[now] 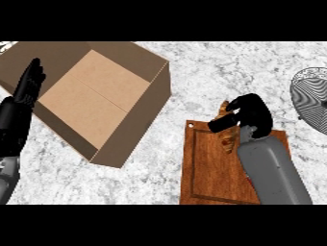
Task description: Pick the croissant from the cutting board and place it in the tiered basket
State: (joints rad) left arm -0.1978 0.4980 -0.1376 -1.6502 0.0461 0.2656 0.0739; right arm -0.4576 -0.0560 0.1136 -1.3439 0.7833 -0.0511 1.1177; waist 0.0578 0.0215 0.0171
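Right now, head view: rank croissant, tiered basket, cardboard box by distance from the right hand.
From the right hand:
1. croissant: under the curled fingers, on the cutting board.
2. tiered basket: to its right, at the view's edge.
3. cardboard box: far left.

left hand (30,82): black, slim fingers | right hand (250,115): black, rounded | forearms: smooth grey casings, left one with black wrist section

Light is even and fairly bright across the mottled white marble surface (216,72), without glare. The open brown cardboard box (99,96) has paler inner floor and darker outer walls. Cast shadows are barely visible anywhere.
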